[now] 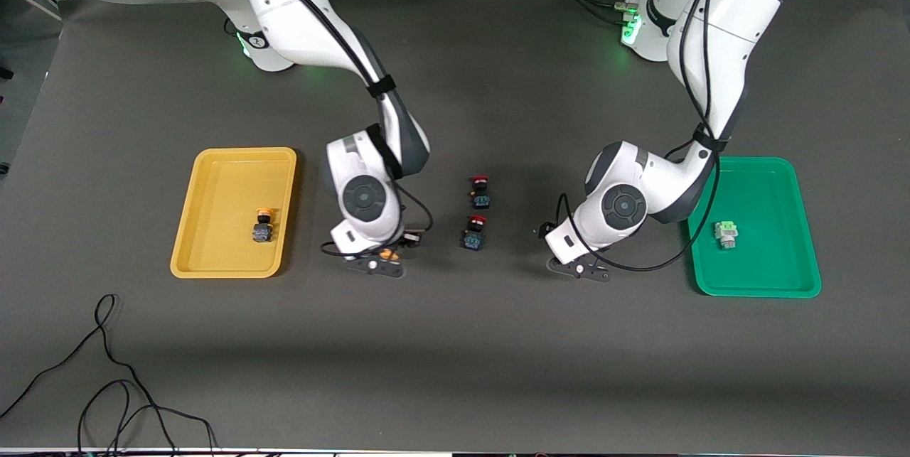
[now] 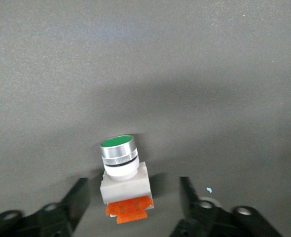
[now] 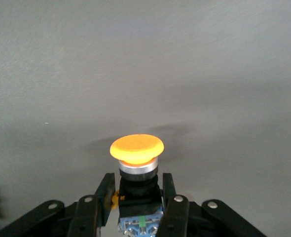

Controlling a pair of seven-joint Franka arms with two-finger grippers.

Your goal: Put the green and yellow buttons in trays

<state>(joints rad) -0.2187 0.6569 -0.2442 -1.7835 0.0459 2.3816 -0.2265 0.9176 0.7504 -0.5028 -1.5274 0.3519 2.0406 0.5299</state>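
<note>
two trays [image 1: 234,155] [image 1: 757,164], six buttons (two red-capped [image 1: 480,191] [image 1: 474,232]).

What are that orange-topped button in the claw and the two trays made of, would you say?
The yellow button held in the right gripper looks like moulded plastic: a smooth, matte cap over a shiny ring, probably metal, on a dark body. The yellow tray and the green tray seem to be plastic too, with uniform colour, rounded corners and a slight sheen.
</note>
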